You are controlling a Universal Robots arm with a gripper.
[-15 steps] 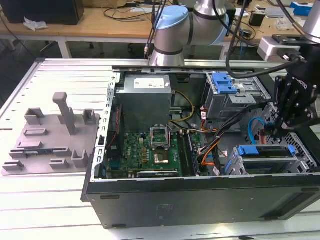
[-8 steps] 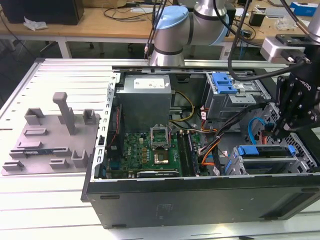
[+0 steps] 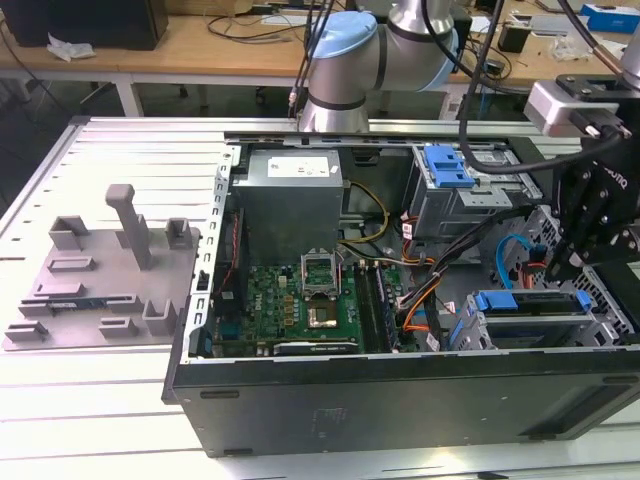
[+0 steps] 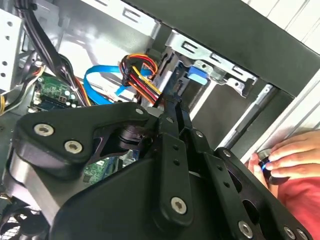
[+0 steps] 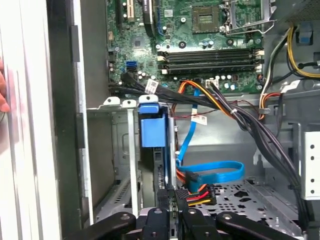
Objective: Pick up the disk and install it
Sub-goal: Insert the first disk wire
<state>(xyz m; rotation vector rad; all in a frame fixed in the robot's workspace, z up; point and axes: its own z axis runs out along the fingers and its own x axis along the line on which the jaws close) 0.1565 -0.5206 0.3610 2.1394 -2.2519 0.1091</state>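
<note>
An open computer case [image 3: 300,400] lies on its side on a slatted metal table [image 3: 110,400], and the robot's black gripper [image 3: 590,235] hangs over the drive cage [image 3: 545,325] at the exterior view's right end of the case. The disk [image 5: 152,132], seen by its bright blue carrier frame, sits edge-on in a slot of that cage, so it looks already slid into its bay; whether it is pushed fully home I cannot tell. In the first wrist view the gripper's fingers [image 5: 165,207] stand close together along the disk's rear edge, yet I cannot tell whether they are pinching it or only touching it. A bundle of red, yellow and orange power wires [image 5: 197,192] and a flat blue data cable [image 5: 212,172] lie right beside the slot and crowd the gripper's path. Beyond them is the green motherboard [image 3: 300,305]. A person's hand [image 4: 290,160] is beside the case near the cage. A grey holder block [image 3: 100,285] stands on the table, well apart.
</note>
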